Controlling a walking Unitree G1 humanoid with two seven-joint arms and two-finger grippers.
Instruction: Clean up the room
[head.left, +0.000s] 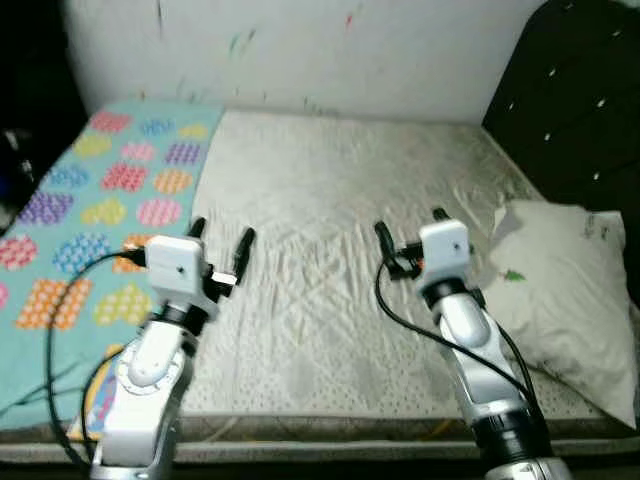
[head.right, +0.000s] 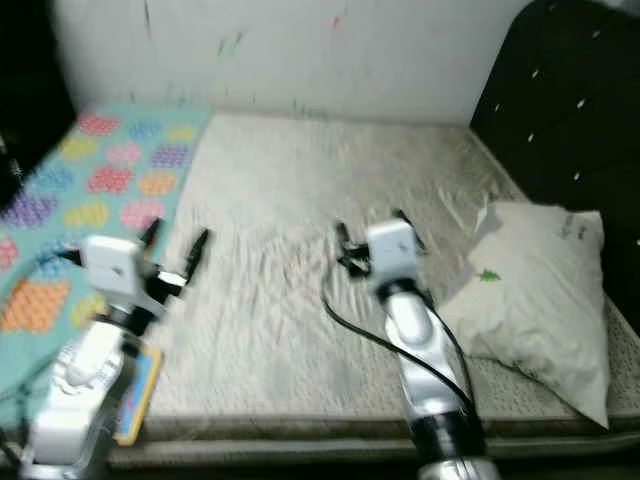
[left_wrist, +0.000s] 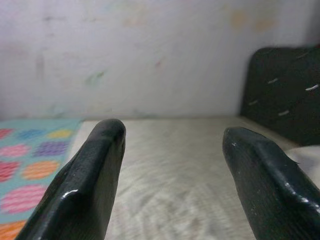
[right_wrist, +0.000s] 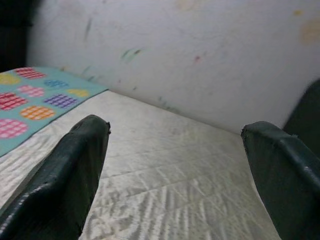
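Observation:
A bare off-white mattress lies before me, against a marked white wall. A teal blanket with coloured dots covers its left side. A white pillow rests at the right edge, by the black headboard. My left gripper hovers open over the mattress near the blanket's edge, holding nothing. My right gripper is open and empty too, over the mattress middle, left of the pillow. Both wrist views look along the spread fingers toward the wall.
A black tufted headboard stands at the right. The white wall runs behind the bed. A dark area lies at the far left. The mattress front edge is just below my arms.

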